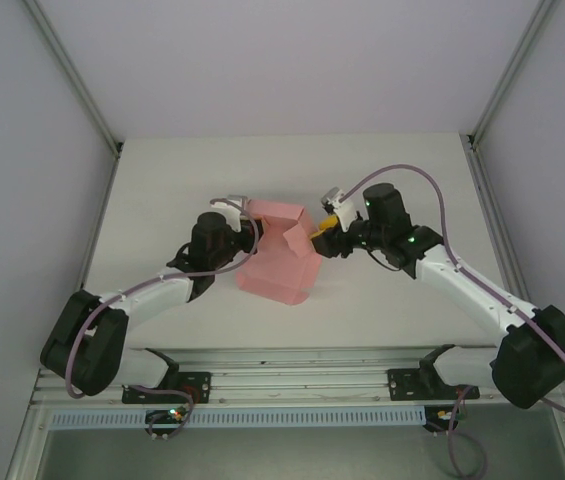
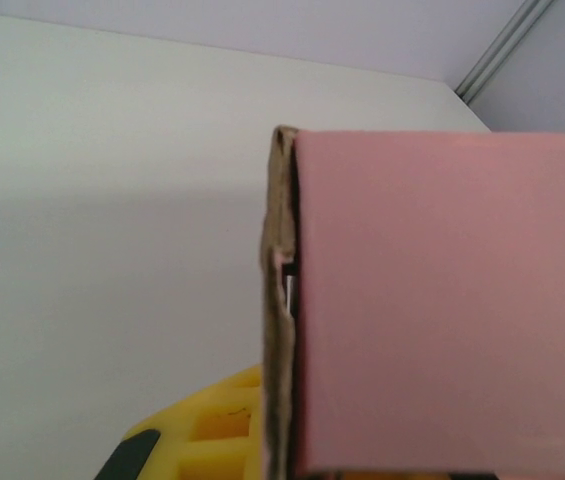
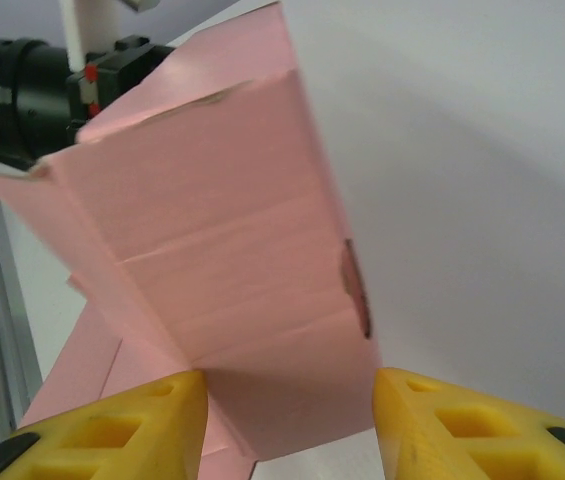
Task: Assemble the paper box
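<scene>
On the left, the left gripper [image 1: 250, 236] is clamped tight on the back left wall of the paper box [image 1: 280, 255]. Its arm reaches in low from the near corner, elbow bent, wrist turned inward. That pinch looks like the anchor, so it should stay firm while the fold is made. In the middle, the pink box is held half-formed above the table [image 1: 162, 180], walls raised and flaps splayed. On the right, the right gripper [image 3: 287, 390] stands half-spread, its yellow fingers [image 3: 432, 420] straddling a loose flap. I can't tell whether they press on it. My call: push that flap along its crease, slowly and squarely, because thin card buckles. That arm sweeps up from the near right, wrist cocked towards the box.
</scene>
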Available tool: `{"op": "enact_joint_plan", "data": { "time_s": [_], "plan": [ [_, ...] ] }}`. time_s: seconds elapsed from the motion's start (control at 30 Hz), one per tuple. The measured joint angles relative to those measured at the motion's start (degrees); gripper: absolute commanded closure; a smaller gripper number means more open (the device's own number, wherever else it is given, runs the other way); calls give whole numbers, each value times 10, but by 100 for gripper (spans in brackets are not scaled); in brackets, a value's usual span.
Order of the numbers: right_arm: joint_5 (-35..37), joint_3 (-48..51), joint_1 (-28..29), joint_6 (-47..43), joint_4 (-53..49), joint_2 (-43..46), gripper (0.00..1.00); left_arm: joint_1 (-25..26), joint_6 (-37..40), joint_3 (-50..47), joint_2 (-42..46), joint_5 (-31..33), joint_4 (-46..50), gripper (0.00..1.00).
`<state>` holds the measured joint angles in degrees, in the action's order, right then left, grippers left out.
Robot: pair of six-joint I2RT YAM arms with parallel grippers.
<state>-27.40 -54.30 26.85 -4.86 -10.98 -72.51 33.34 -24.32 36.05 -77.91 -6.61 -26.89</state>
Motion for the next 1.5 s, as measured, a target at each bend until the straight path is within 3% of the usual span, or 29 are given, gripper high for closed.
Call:
{"op": "enact_joint_plan", "data": {
  "time_s": [0.13, 0.3, 0.43, 0.67, 0.77, 0.87, 1.0, 1.27, 1.47, 1.5],
  "plan": [
    [20, 0, 14, 1, 2, -7, 52, 1, 0, 0, 0, 7, 10, 100],
    [121, -3, 47, 4, 7, -20, 56, 14, 8, 12, 0, 38, 39, 100],
    [265, -23, 87, 8, 15, -41, 64, 27, 10, 21, 0, 71, 51, 100],
    [562, -41, 146, 49, 90, -125, 89, 57, 12, 52, 0, 148, 93, 100],
    [657, -70, 153, 87, 108, -174, 100, 77, 2, 70, -5, 185, 118, 100],
    [735, -101, 164, 122, 107, -209, 100, 91, -54, 121, -25, 229, 178, 100],
    [766, -134, 165, 201, 60, -222, 100, 105, -129, 194, -50, 281, 274, 100],
    [768, -167, 167, 320, -56, -227, 100, 110, -212, 294, -106, 299, 411, 100],
    [749, -156, 159, 322, -57, -226, 100, 110, -210, 282, -115, 278, 394, 100],
    [731, -140, 155, 307, -39, -222, 93, 110, -206, 271, -113, 273, 384, 100]
  ]
}}
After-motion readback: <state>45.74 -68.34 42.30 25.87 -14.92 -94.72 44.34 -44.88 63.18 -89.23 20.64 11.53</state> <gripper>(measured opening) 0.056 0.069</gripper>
